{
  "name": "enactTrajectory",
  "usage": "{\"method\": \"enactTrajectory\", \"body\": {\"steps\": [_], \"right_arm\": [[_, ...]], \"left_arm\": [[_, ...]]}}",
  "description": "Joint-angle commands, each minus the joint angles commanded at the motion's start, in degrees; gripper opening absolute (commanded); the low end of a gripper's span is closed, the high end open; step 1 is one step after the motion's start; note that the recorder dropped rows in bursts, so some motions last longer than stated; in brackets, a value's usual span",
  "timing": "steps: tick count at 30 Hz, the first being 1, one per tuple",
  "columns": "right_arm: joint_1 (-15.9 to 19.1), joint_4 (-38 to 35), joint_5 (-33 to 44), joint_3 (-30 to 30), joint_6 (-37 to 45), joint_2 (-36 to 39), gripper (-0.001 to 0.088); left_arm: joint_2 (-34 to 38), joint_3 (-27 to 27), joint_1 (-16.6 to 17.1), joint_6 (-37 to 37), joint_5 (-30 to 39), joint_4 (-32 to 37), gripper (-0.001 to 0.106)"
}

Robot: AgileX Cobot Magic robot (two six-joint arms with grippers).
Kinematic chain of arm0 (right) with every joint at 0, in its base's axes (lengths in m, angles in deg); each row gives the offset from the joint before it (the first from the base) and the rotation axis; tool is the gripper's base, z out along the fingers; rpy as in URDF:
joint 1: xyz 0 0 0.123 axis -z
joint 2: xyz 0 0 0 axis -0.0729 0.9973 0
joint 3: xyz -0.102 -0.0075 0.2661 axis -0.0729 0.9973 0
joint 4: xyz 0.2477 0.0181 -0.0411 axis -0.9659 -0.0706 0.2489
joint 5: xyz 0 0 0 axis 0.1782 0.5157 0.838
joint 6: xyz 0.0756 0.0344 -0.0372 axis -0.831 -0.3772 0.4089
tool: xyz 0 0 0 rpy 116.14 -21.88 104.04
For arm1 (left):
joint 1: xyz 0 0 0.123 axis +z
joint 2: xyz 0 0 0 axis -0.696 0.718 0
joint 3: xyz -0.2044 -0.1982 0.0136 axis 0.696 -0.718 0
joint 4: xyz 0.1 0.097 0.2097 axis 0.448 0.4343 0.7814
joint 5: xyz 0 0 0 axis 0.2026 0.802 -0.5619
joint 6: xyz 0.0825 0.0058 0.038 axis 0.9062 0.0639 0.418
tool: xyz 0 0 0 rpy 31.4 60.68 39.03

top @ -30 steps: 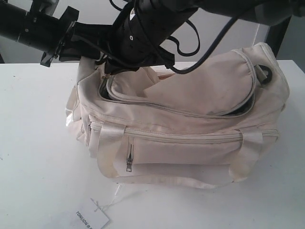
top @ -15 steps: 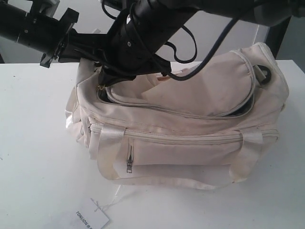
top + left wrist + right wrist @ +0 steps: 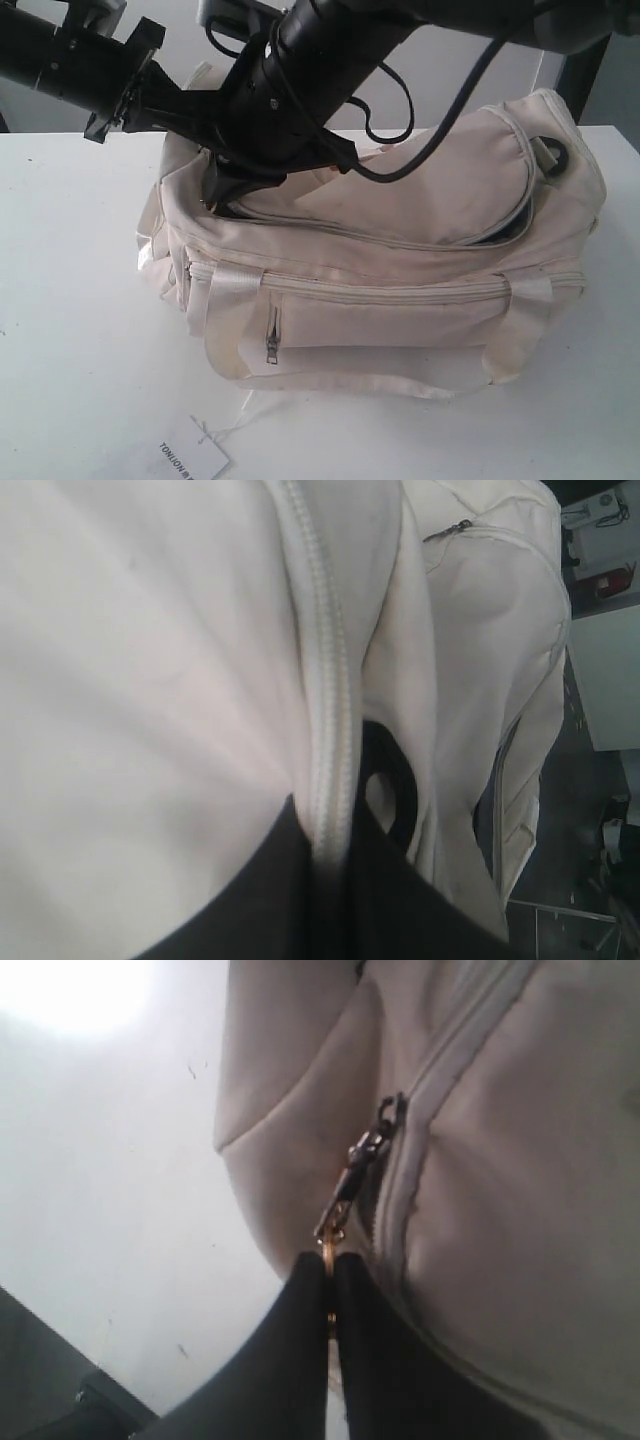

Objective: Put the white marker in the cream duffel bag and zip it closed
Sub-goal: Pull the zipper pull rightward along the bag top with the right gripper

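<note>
The cream duffel bag [image 3: 400,290] lies on the white table [image 3: 70,300]. My left gripper [image 3: 330,845] is shut on the bag's top zipper tape [image 3: 330,730], beside a black ring [image 3: 400,780]. My right gripper [image 3: 328,1260] reaches across to the bag's left end [image 3: 215,195] and is shut on the gold zipper pull [image 3: 350,1185]. A dark gap in the curved top zipper shows near the right end [image 3: 505,230]. The white marker is not visible in any view.
A flat white paper tag [image 3: 190,460] with black lettering lies on the table in front of the bag, tied by a thin string. The front pocket zip [image 3: 271,335] hangs shut. Both black arms crowd above the bag's left end.
My right gripper has moved left and down along the top zipper to the bag's left end. The raised flap there has flattened and the left gap has narrowed. The left arm stays put.
</note>
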Motion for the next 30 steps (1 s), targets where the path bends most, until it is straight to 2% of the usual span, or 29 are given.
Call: {"method": "enactTrajectory", "body": {"steps": [18,30], "right_arm": [[0.00,-0.61,11.66,0.00,7.03,0.00,0.0000],[0.00,-0.47,11.66,0.00,12.62,-2.93,0.0000]], "left_arm": [[0.00,0.00,0.00,0.00,-0.13,0.71,0.000],[0.00,0.00,0.00,0.17,-0.13,1.67,0.000]]}}
